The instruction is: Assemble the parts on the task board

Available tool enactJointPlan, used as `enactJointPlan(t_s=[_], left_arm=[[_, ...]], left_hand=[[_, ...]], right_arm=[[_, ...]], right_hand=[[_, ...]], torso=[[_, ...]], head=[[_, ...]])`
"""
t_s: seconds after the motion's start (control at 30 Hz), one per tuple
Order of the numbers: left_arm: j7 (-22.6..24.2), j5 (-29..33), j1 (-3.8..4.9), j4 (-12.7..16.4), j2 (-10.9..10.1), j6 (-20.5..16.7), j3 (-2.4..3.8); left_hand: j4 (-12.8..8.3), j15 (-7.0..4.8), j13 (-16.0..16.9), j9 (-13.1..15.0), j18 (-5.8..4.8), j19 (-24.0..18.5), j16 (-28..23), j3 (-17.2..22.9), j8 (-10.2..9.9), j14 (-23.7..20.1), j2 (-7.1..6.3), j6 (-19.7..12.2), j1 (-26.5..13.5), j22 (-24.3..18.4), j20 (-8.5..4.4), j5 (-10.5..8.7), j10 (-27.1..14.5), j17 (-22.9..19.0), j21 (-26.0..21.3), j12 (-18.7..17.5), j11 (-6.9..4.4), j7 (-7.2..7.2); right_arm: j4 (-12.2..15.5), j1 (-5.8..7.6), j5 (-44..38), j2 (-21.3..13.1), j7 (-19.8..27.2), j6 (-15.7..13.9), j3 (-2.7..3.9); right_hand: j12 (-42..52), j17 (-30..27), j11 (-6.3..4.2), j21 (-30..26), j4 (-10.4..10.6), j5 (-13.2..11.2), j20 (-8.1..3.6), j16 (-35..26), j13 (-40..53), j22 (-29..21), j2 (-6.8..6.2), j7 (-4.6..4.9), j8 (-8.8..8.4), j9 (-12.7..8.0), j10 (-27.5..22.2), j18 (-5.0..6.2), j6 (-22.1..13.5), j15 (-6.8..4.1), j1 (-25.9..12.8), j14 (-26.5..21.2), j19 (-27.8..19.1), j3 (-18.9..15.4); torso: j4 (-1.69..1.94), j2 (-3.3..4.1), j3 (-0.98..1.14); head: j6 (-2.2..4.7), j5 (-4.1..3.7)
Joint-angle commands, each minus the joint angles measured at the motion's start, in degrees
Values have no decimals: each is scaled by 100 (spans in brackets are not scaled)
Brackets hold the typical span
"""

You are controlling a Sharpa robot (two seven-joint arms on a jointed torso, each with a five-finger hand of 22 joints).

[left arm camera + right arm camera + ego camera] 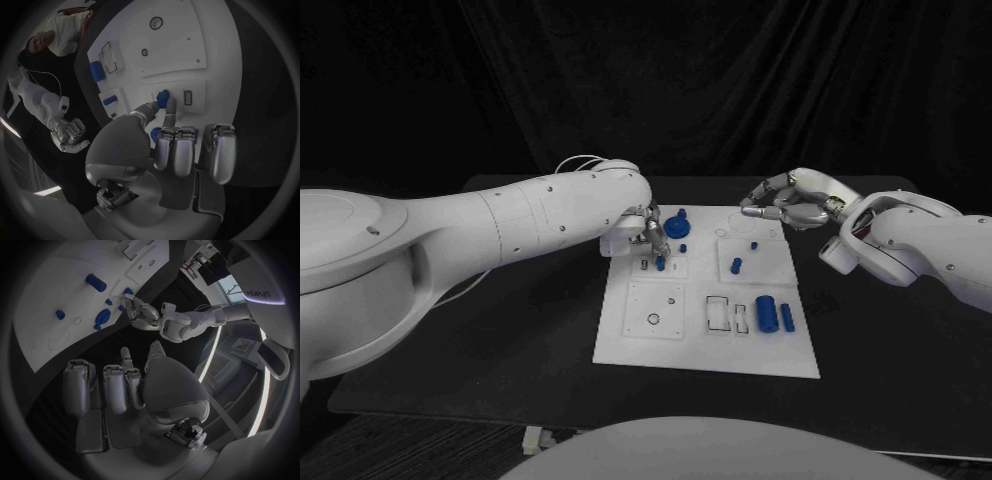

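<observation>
The flat white rectangular task board (pixel 708 330) lies in the middle of the black table (pixel 516 330), its long side running away from the robot. On the board's near right quarter, towards four o'clock from its centre, a fat blue cylinder (pixel 766 312) lies flat with a thinner blue rod (pixel 788 318) just beside it. A small blue peg (pixel 736 266) lies in the square panel at about one o'clock, and a tiny blue stud (pixel 753 244) sits beyond it. At eleven o'clock, near the far left corner, a round blue knob-shaped part (pixel 676 226) stands on the board.

The silver left hand (pixel 643 232) hangs over that far left corner, just beside the knob. In the left wrist view this hand (pixel 170 145) has its thumb and one finger stretched forward, their tips closed on a small blue pin (pixel 162 96) above a slot in the board, while the other fingers (pixel 184 150) are curled back towards the palm.

The silver right hand (pixel 792 203) hovers off the board's far right corner, at about one o'clock, apart from every part. In the right wrist view its fingers (pixel 115 387) are curled in with nothing between them, and the palm (pixel 172 390) faces towards the board
</observation>
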Motion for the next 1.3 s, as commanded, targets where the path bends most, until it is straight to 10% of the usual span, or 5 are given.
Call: enactJointPlan(t_s=[0.03,1.3], left_arm=[[53,48,-31,8,15,32,-2],[44,-162,-42,468,-258,-445,-1]], left_hand=[[-274,-40,1509,0,54,169,15,311,9,606,45,-22,-6,914,-33,31,596,1509,-17,20,-46,-34],[-301,-36,1509,35,71,129,15,329,5,606,-5,-37,-18,857,-30,-2,596,1509,-68,20,-41,-29]], right_arm=[[7,-21,-18,-10,-74,55,4],[-36,-87,-18,-33,-73,66,4]], right_hand=[[-30,677,28,-23,5,19,23,-38,1260,1224,11,19,-13,-9,434,27,11,44,46,335,120,-33],[-32,663,34,-39,6,19,28,-46,1256,1219,15,21,-15,-11,430,31,13,49,70,328,110,-46]], torso=[[-1,1,2],[2,-17,4]], head=[[-1,6],[-1,-19]])
